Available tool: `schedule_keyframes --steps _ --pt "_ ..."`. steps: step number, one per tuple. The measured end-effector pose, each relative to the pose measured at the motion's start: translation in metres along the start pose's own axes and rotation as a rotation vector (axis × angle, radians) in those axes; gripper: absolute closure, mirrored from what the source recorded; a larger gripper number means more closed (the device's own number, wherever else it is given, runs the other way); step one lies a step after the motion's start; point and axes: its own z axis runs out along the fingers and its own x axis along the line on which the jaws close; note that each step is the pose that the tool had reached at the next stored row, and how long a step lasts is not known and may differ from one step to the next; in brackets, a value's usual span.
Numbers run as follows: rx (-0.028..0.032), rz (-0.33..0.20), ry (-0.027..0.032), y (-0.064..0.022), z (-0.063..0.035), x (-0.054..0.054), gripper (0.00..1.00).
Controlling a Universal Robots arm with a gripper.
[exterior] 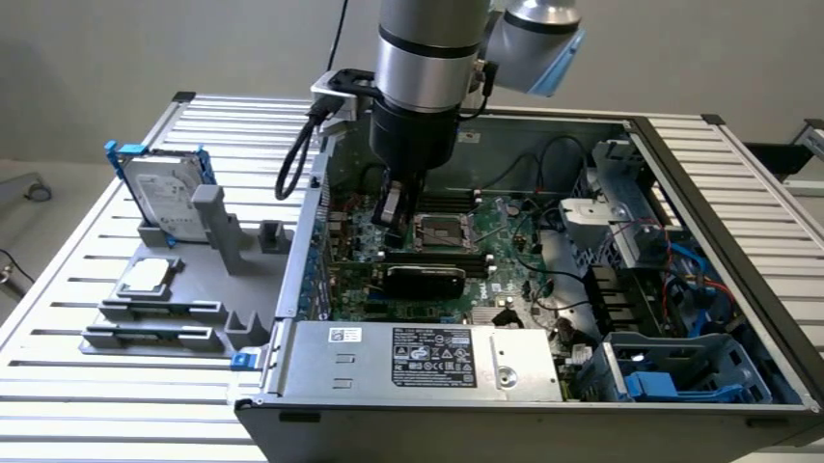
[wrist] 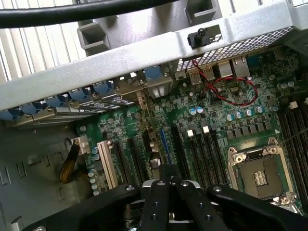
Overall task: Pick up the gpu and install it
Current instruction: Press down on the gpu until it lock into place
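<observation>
Labelled power supply (exterior: 431, 357) sits nearest, inside the open computer case (exterior: 721, 159), print unreadable; motherboard (exterior: 508, 227) behind it; gpu (exterior: 424, 280) stands upright on that board; closed, empty claw (exterior: 390, 214) hangs just beyond it.

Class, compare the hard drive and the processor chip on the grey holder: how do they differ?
The hard drive stands on edge; the processor chip lies flat. The drive is clearly larger than the chip. The drive has a blue frame; the chip has none. Both are silver and sit on the grey holder.
</observation>
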Motion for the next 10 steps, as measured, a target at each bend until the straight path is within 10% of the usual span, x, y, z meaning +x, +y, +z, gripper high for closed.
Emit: schedule_keyframes --steps 10 --pt "0.0000 0.000 0.0000 0.0000 0.0000 0.0000 0.89"
